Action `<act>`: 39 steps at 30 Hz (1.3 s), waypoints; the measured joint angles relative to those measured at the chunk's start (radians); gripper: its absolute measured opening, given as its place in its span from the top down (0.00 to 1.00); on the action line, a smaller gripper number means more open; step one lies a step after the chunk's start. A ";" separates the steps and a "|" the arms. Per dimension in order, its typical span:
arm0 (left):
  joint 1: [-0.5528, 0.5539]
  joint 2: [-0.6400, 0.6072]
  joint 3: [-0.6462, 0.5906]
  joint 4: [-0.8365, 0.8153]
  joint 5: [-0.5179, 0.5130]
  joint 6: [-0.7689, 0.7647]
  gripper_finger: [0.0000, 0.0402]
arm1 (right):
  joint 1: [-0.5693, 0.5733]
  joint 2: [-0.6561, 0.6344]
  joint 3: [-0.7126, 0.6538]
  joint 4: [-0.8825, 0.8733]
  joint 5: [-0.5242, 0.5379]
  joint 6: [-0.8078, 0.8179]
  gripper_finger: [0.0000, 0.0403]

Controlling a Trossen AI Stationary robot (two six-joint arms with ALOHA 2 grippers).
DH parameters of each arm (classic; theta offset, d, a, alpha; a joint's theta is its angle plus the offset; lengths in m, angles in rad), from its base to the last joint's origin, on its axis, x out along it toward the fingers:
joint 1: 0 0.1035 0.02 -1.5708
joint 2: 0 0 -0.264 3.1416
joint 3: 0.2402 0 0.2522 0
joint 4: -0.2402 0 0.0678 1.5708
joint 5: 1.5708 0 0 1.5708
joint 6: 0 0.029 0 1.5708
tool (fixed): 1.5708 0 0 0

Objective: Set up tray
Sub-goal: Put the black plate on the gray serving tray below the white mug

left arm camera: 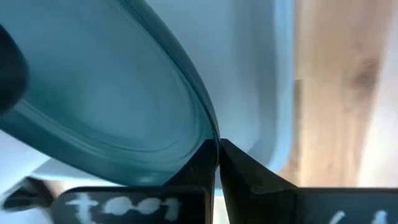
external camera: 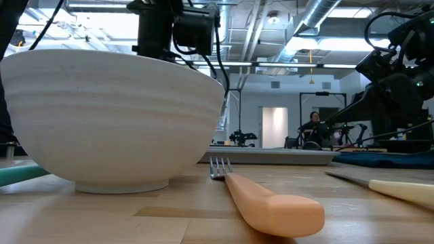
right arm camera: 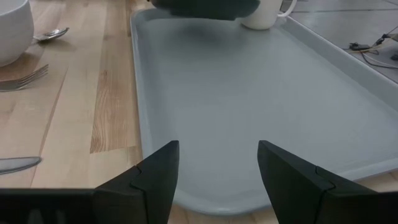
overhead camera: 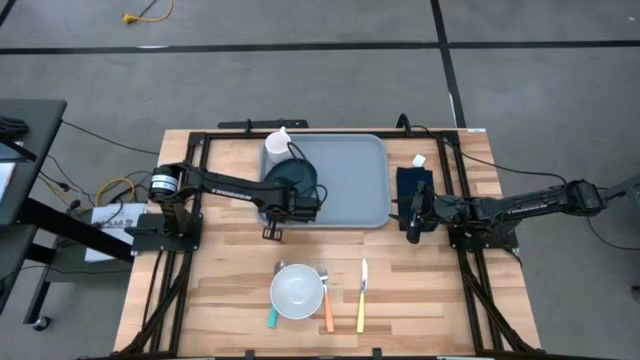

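Tray [overhead camera: 350, 180], grey-blue, at table's far middle; left gripper [overhead camera: 300, 203] pinches dark teal plate [overhead camera: 293, 176] by its rim above it, right gripper [overhead camera: 415, 222] agape beside: thin edge-hold may slip, dropping plate against mug [overhead camera: 276, 147].

Pale grey-blue tray [overhead camera: 350, 175] flat at table's far centre, teal plate held above it.

Tray at the back of the bench, tableware in front

The tray [overhead camera: 350, 180] lies at the bench's [overhead camera: 230, 270] far middle; a plate [overhead camera: 292, 178] sits over its left part, a cup [overhead camera: 277, 146] at its far left corner. A napkin [overhead camera: 413, 187] lies just right of the tray. Near the front edge, left to right: bowl [overhead camera: 297, 291], fork [overhead camera: 326, 300], knife [overhead camera: 363, 295].
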 joint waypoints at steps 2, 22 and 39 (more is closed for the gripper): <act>0.000 0.000 0.000 -0.014 -0.013 0.011 1.00 | 0.000 0.000 0.000 0.000 0.000 0.000 0.47; 0.001 0.000 0.000 -0.001 -0.067 0.032 1.00 | 0.000 0.000 0.000 0.000 0.000 0.000 0.47; 0.002 0.000 0.000 0.003 -0.042 0.032 0.94 | 0.000 0.000 0.000 0.000 0.000 0.000 0.47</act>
